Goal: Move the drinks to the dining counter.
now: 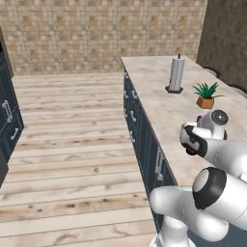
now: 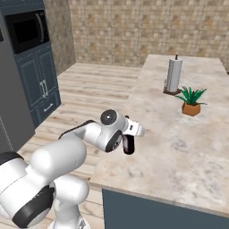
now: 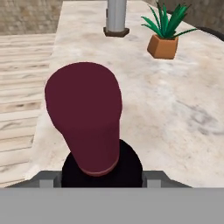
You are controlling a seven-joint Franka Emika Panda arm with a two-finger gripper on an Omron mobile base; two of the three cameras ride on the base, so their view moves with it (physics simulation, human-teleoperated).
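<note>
Gripper: the gripper [image 2: 129, 144] hangs over the near part of the marble top, jaws partly closed and pinching the wine bottle [image 3: 87, 127] between them; in the hand view the fingers show on either side of the bottle, though the contact itself is only partly visible.
Wine bottle: near-black body with a dark red capped neck, filling the centre of the hand view and rising toward 12 o'clock from the fingers; in the right base view its dark body [image 2: 129, 145] hangs just under the hand, above the marble.
Bottle's footing: whether it touches the surface or hangs clear cannot be told.
Counter: the marble counter [image 2: 188, 152], pale beige on top with dark blue sides, lies under the hand.
Paper-towel roll: the paper-towel roll [image 2: 173, 76] stands upright, far off at about 1 o'clock from the gripper.
Plant: the potted plant [image 2: 191, 102] sits near the roll, at about 2 o'clock from the gripper, well apart from it.
</note>
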